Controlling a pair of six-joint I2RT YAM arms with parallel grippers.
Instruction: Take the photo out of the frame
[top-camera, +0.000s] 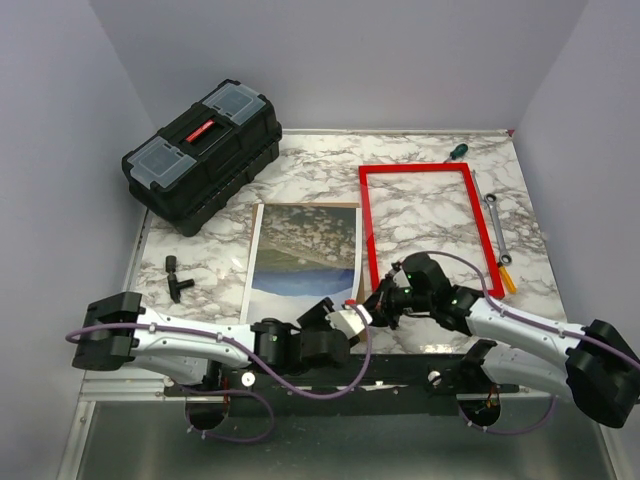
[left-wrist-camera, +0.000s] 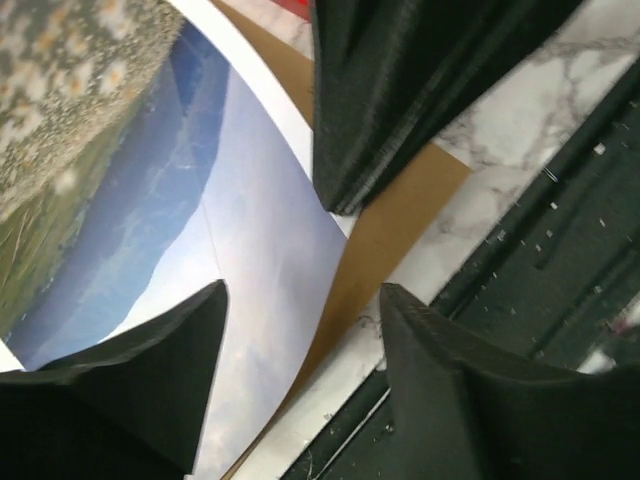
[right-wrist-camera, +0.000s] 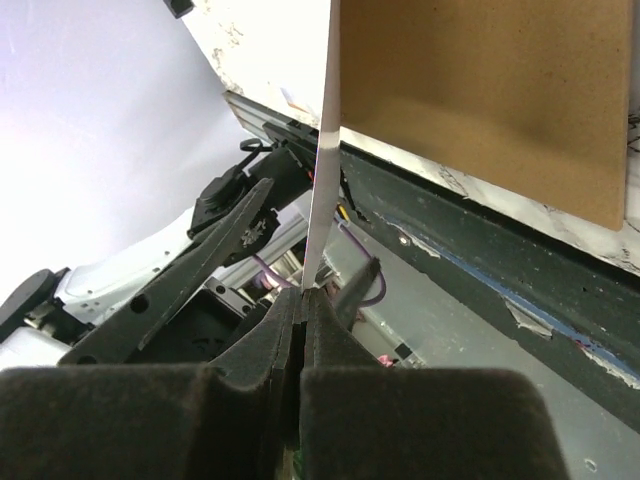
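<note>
Sitting at the far left of the table (top-camera: 300, 150) is a black toolbox (top-camera: 200, 155), with two small black parts (top-camera: 178, 275) nearer the arms. The left gripper (left-wrist-camera: 300, 295) hovers with its jaws wide apart over the near right corner of the photo (top-camera: 305, 250), holding nothing. In the left wrist view, pale sky and brown board (left-wrist-camera: 380, 250) show between its fingers (left-wrist-camera: 170, 370).

The photo lies out of the frame (top-camera: 430, 225), just left of it, resting on the board. The board's brown edge peeks out at the photo's far side and near right corner. The photo's sky end points toward the arms and its flowery field away from them.

The right gripper (right-wrist-camera: 300, 300) is pinched tight on the photo's near right edge. From the right wrist camera the sheet is seen edge-on as a thin white line rising from between the closed pads, lifted off the board there. From above, this gripper (top-camera: 378, 305) sits over the frame's near left corner, close beside the left one; whether the two touch cannot be told.

The frame lies flat, with marble table showing through it. Along its right side lies a wrench (top-camera: 497, 225), and a green-handled screwdriver (top-camera: 458, 152) lies past its far right corner.
</note>
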